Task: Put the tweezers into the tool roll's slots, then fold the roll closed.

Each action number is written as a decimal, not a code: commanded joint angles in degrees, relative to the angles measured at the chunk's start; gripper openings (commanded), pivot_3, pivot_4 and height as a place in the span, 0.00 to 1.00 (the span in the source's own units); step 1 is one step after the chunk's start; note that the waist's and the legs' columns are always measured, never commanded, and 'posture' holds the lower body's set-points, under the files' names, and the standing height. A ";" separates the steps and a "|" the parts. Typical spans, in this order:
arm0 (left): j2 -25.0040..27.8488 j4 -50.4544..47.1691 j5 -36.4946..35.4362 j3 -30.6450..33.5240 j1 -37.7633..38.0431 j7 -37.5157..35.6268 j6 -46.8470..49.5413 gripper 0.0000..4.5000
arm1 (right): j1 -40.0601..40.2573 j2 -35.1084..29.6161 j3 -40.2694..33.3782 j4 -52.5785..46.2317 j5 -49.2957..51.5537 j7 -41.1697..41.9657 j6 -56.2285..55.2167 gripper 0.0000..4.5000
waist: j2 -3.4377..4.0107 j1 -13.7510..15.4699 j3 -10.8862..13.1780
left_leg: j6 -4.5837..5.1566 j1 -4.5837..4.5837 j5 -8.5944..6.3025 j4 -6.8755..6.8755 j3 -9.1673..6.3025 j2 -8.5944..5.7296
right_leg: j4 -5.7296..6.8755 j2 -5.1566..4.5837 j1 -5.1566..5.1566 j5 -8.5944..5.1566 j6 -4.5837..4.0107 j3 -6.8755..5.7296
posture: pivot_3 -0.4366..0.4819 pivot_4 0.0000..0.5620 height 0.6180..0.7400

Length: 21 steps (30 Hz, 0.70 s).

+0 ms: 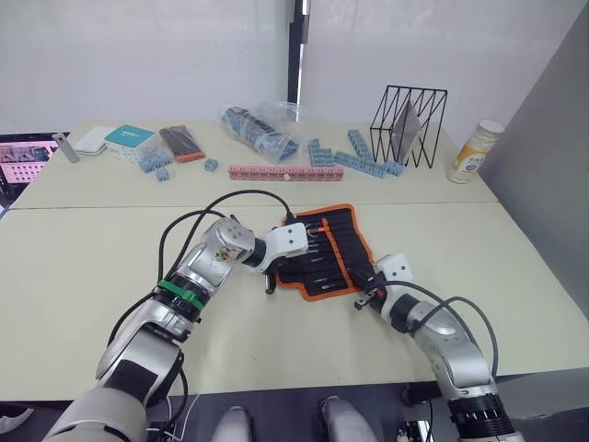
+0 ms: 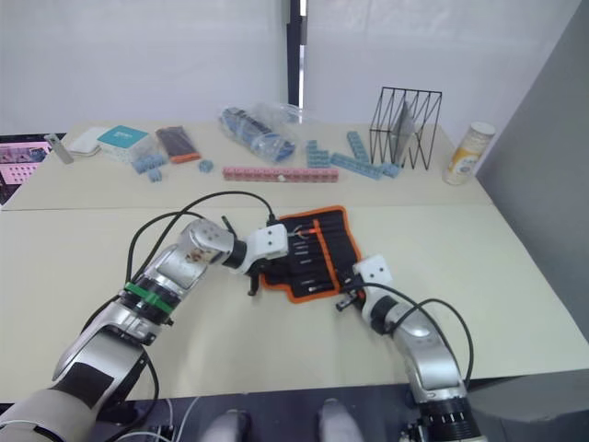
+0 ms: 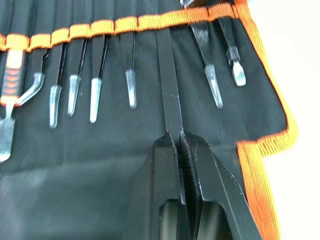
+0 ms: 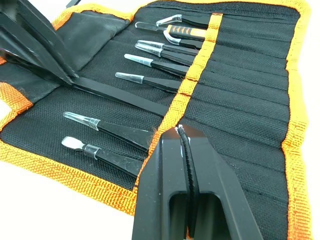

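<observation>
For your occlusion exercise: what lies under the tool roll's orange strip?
Tool shafts pass under the orange strip of the tool roll; their capped tips stick out. The left end effector grips one tweezers. The covered ends are hidden.

The roll [image 1: 324,250], black with orange trim, is lying open flat on the desk [image 1: 479,249]. Tweezers [image 3: 93,95] with capped tips are sitting in slots [image 3: 102,26] under the orange strip; one bare tweezer [image 3: 168,95] is lying half inserted, pointing toward 3 o'clock.

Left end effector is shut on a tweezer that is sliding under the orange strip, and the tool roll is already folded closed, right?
Not quite. The left end effector is shut on a tweezer at the orange strip, but the tool roll lies open flat, as the left eye view shows.
</observation>
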 commanded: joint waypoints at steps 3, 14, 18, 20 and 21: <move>-2.37 4.15 1.32 1.00 -3.34 1.63 -3.63 0.00 | 1.40 0.67 3.45 0.93 -1.22 0.09 2.44 0.00 | 0.01 -0.10 -0.01 | 0.00 0.05 0.00 0.00 0.00 0.00 | 0.01 0.00 0.04 0.00 0.00 0.00 | 0.48 0.27 0.97; -7.23 9.82 3.03 1.08 -6.19 3.20 -6.42 0.00 | 2.14 0.41 4.04 1.07 -1.90 -0.12 2.13 0.00 | 0.01 -0.01 -0.01 | 0.00 0.04 0.00 0.00 0.00 0.00 | 0.02 0.00 0.06 0.00 0.00 0.01 | 0.48 0.27 0.97; -9.91 12.12 2.70 1.41 -7.25 3.44 -7.03 0.00 | 2.65 0.67 4.11 1.22 -2.32 -0.04 2.12 0.00 | 0.01 0.04 -0.01 | 0.00 0.05 0.00 0.02 0.00 0.00 | 0.02 0.01 0.07 0.01 0.01 0.01 | 0.48 0.27 0.97; -11.50 14.00 3.16 1.26 -8.08 4.25 -7.78 0.00 | 2.87 0.78 4.05 1.15 -2.37 -0.08 2.13 0.00 | 0.01 0.07 -0.01 | 0.00 0.07 0.00 0.02 0.00 0.00 | 0.02 0.01 0.09 0.01 0.01 0.01 | 0.48 0.27 0.97; -12.20 14.93 3.45 1.14 -8.46 4.67 -8.22 0.00 | 2.99 0.81 4.03 1.08 -2.38 -0.11 2.13 0.00 | 0.01 0.11 -0.01 | 0.00 0.06 0.00 0.02 0.00 0.00 | 0.02 0.01 0.08 0.01 0.01 0.01 | 0.48 0.27 0.97</move>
